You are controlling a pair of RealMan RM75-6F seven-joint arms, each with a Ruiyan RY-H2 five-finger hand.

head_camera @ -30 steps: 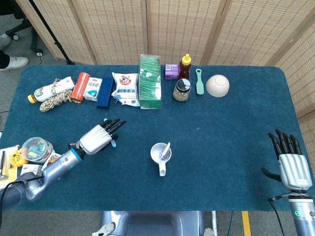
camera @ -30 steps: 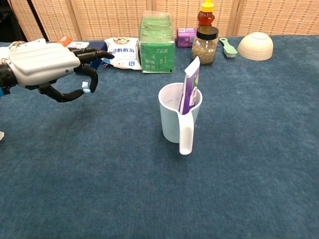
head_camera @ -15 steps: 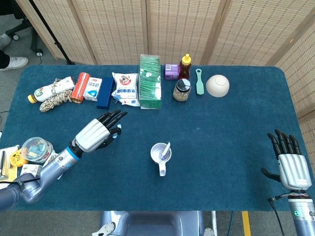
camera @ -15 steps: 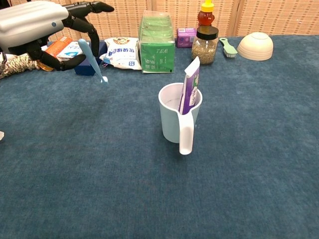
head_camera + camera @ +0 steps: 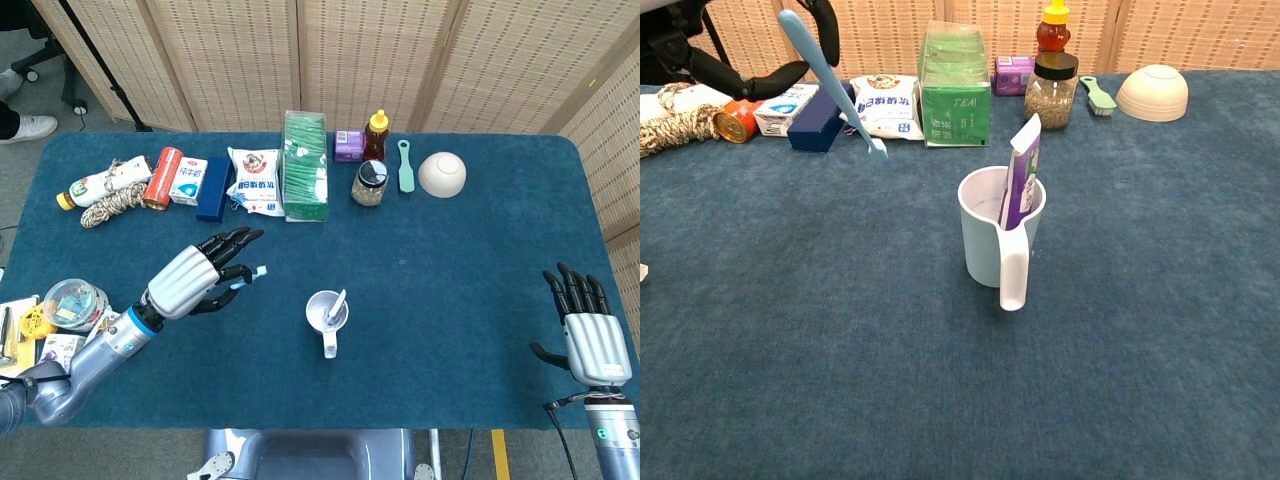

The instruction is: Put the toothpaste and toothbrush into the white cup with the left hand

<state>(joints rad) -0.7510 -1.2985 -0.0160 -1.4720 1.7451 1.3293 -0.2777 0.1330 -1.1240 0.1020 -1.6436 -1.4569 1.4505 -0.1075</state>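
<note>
The white cup [image 5: 326,313] [image 5: 1001,240] stands near the table's middle with its handle toward me. A purple and white toothpaste tube [image 5: 1020,186] [image 5: 338,305] stands upright inside it. My left hand [image 5: 196,276] [image 5: 740,45] hovers above the table left of the cup and holds a light blue toothbrush [image 5: 833,84] [image 5: 250,275]. The brush slants down and to the right, its bristle end lowest, well short of the cup. My right hand [image 5: 587,331] rests at the table's front right corner, fingers spread, holding nothing.
Along the back stand a rope bundle [image 5: 111,205], red can [image 5: 163,177], milk carton [image 5: 188,179], dark blue box [image 5: 214,187], white bag [image 5: 254,182], green tea box [image 5: 305,165], purple box [image 5: 348,145], honey bottle [image 5: 376,135], jar [image 5: 369,183], green brush [image 5: 405,166] and bowl [image 5: 442,174].
My left hand has lifted the toothbrush off the table and carried it up and to the right, closer to the cup. The right hand has stayed put.
</note>
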